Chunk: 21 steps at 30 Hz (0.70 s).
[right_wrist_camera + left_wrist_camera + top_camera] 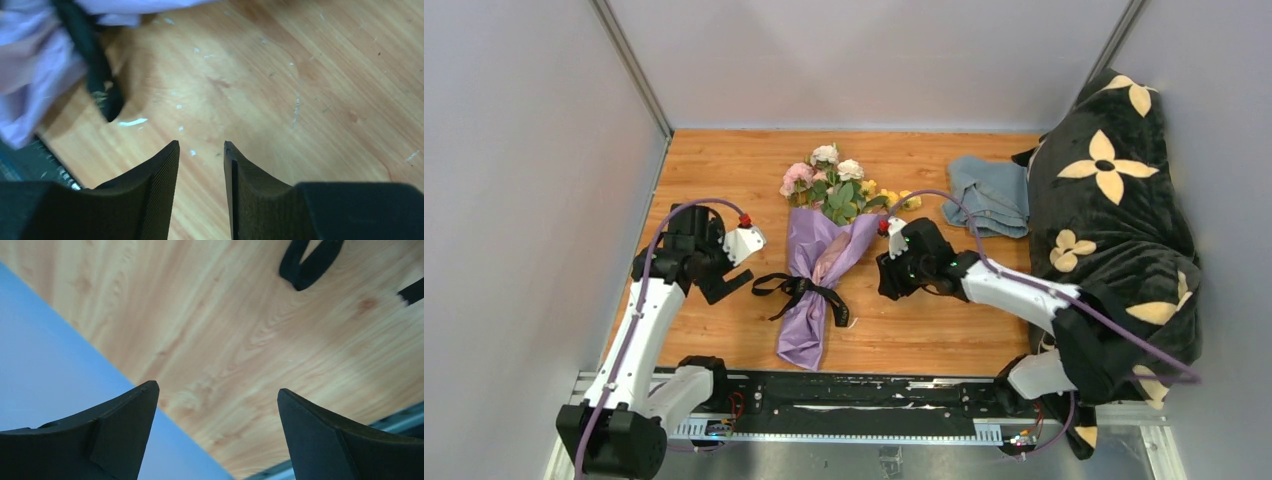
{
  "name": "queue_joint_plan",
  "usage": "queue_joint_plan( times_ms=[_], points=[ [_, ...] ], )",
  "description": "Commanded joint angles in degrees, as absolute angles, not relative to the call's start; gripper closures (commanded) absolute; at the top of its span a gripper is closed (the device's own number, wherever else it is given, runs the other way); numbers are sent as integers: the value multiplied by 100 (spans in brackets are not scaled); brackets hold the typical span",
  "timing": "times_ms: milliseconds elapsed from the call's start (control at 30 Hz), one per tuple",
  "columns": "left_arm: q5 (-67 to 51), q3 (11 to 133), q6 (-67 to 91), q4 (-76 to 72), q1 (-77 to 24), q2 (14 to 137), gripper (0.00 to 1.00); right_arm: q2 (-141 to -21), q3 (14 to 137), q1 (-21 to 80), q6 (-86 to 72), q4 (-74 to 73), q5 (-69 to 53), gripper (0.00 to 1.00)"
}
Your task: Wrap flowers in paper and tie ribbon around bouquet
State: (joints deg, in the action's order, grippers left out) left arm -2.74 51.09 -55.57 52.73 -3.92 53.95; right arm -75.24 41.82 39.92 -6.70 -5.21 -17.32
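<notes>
Two hands flank the bouquet (817, 262), neither touching it; the left hand (732, 283) hangs over bare bench (924, 330) left of the ribbon (802, 288), its fingers (120, 430) spread wide with nothing between them; the right hand (886, 280) sits just right of the paper (804, 335), its fingers a narrow gap apart and gripping nothing. The bouquet lies mid-bench, flowers (832, 182) toward the far side and the purple paper tapering toward the near edge; the black ribbon is tied round its waist, loops and tails spilling to both sides. At the far right lies a folded grey-blue cloth (991, 195); a black blanket with cream flower shapes (1114, 200) fills the right side and hangs down beside the right arm's base. Stems are hidden inside the paper; the left wrist view cuts a ribbon loop off at its top edge; the knot's form is hard to make out.
</notes>
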Motion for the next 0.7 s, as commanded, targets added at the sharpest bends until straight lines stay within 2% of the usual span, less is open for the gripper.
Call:
queue_joint_plan(
  times_ms=[0,67,167,333,500,600,667],
  points=[
    [-482,4967,-3762,5543,-369,5594,2,-8691,4805,4078,-1253,-215,-848,59],
    [-975,4688,-3361,4939,-377,5821,5,-9186,5168,4105,-1290,167,-828,59],
    [-1509,4504,-2666,3802,-386,6611,19,-9884,5689,4122,-1402,482,-908,59],
    [-1808,5181,-1815,3053,-579,8706,33,-10903,6681,4122,-1384,587,-973,59],
    [-1909,5770,-1544,2867,-917,9758,36,-11390,7543,4038,-1240,195,-730,58],
    [-1994,5996,-1440,2937,-912,9887,36,-11036,7456,3961,-1063,-213,-390,57],
    [-2010,6021,-1415,3079,-853,9647,36,-10505,7170,3865,-803,-470,-118,51]
  ],
)
